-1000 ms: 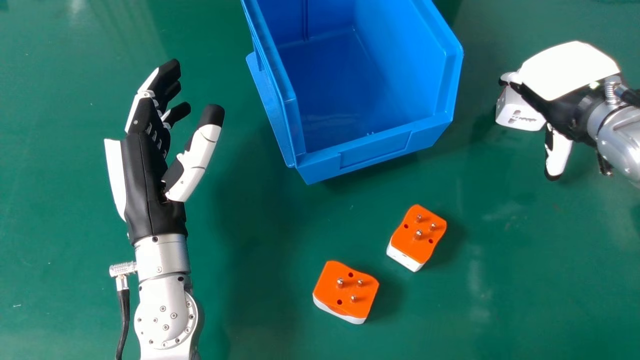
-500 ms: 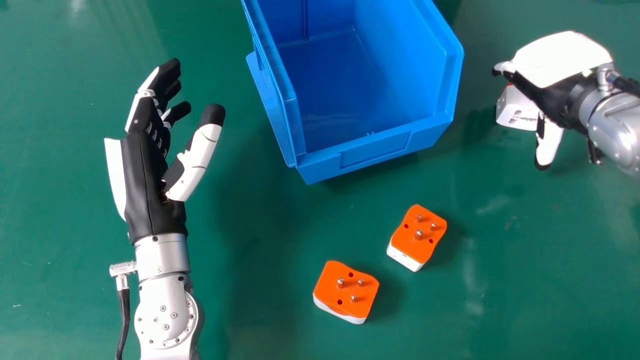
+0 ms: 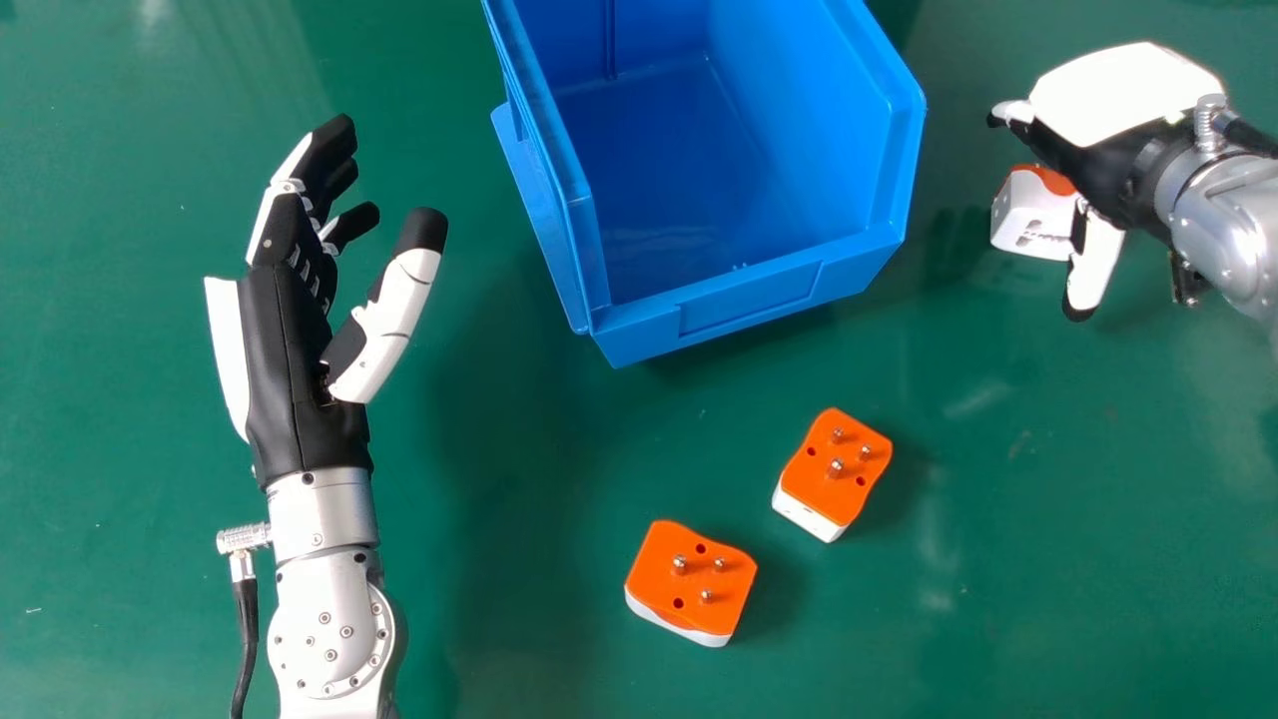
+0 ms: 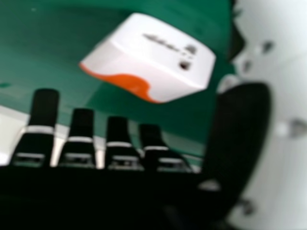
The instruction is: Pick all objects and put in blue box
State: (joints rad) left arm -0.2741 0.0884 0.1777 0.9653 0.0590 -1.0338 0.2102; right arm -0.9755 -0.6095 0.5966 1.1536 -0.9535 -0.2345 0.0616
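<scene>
One right hand (image 3: 1123, 100), fingers extended and grasping nothing, close to a white-and-orange plug adapter (image 3: 1028, 220) lying on the green tabletop (image 3: 1048, 579), blue box (image 3: 754, 300) to its left, one pins-up adapter (image 3: 849, 479) nearer the robot, another pins-up adapter (image 3: 699, 579) nearer still, left hand (image 3: 290, 369) relaxed at far left.

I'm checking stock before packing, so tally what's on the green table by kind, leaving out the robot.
Plug adapters: 3
Blue box: 1
Total: 4
</scene>
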